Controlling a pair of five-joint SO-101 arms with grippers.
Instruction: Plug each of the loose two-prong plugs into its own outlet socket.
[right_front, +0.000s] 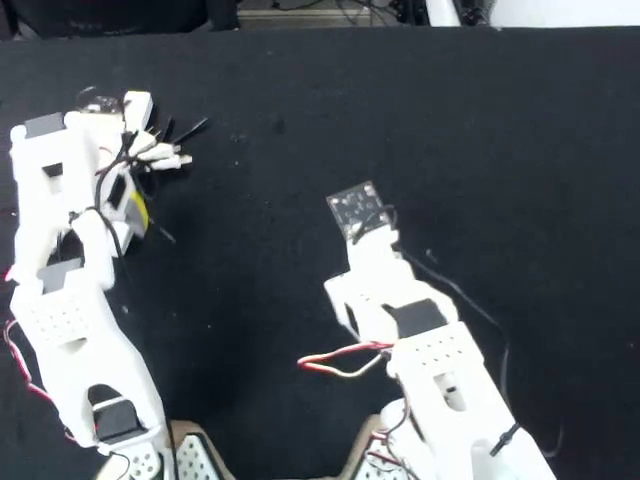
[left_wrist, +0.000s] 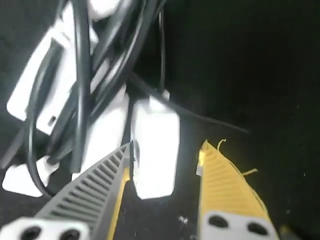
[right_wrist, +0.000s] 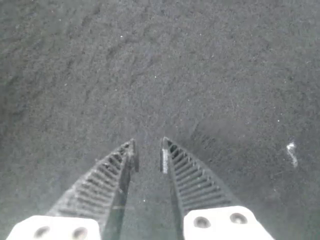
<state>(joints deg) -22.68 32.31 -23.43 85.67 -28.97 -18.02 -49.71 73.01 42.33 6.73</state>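
Left gripper (left_wrist: 168, 150): jaws apart, straddling a white plug (left_wrist: 156, 135). The plug touches the grey finger (left_wrist: 100, 185), with a gap to the yellow finger (left_wrist: 225, 190). Its long axis runs in line with the fingers; can't tell which end carries the prongs. It lies in the far-left part of the table (right_wrist: 150, 60), just beside a white block (left_wrist: 30, 85) under black cables (left_wrist: 80, 70). Right gripper (right_wrist: 148, 155): jaws slightly apart, low over the table near its middle.

high view: fixed, looking down over the black counter (right_front: 450, 130). left wrist view: past the left gripper (left_wrist: 168, 147), very near the white plugs (left_wrist: 152, 165), shared with the high view's upper left. right wrist view: past the right gripper (right_wrist: 148, 142), near bare counter.
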